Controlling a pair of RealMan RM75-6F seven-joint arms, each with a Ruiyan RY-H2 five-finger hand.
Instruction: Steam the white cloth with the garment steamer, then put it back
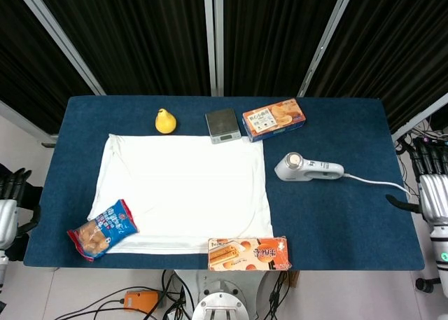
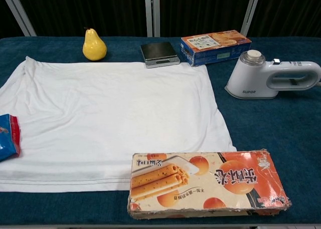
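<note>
Both hands, left (image 1: 7, 208) and right (image 1: 432, 187), are held empty with fingers apart off the counter (image 1: 336, 215), the steamer (image 1: 308, 168) is set down beside the cloth (image 1: 185, 190), and nothing more seems called for.

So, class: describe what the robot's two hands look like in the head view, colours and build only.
Only partly visible at the frame edges. The right hand has a silver-grey metallic back and black segmented fingers. The left hand shows the same silver-grey shell with black fingers. No markings are legible.

Bare table (image 1: 336, 215) around steamer (image 1: 308, 169)
</note>
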